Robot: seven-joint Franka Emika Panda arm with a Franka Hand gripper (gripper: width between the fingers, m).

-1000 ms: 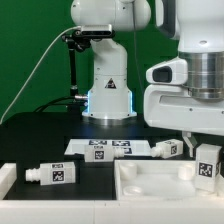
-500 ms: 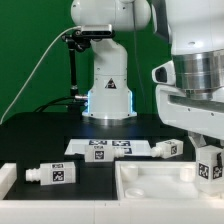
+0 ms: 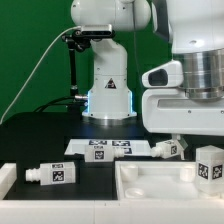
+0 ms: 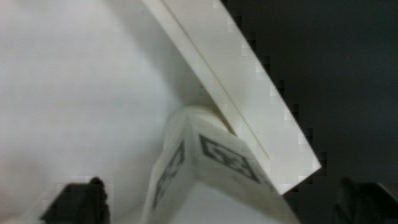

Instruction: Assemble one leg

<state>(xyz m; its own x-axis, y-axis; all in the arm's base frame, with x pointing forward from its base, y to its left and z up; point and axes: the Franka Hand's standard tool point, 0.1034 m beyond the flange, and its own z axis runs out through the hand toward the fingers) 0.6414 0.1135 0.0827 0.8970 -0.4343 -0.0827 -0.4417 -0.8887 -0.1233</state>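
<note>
A leg (image 3: 210,166), a chunky white peg with a black-and-white tag, stands upright at the front corner of the white tray (image 3: 150,186) on the exterior view's right. My gripper (image 3: 199,144) hangs just above it. In the wrist view the leg (image 4: 214,160) lies between my two dark fingertips (image 4: 80,203), next to the tray's raised rim (image 4: 240,85). Gaps show on both sides of the leg, so the gripper (image 4: 222,206) is open around it. Another leg (image 3: 55,173) lies on the table at the exterior view's left, and two more (image 3: 166,149) lie behind the tray.
The marker board (image 3: 100,147) lies flat behind the tray, in front of the robot base (image 3: 108,95). A white block (image 3: 6,178) sits at the exterior view's left edge. A black post with a cable (image 3: 72,65) stands at the back.
My hand has shifted and turned above the tray's front corner. The upright leg has stayed almost in place, only a touch lower. The other legs have not moved.
</note>
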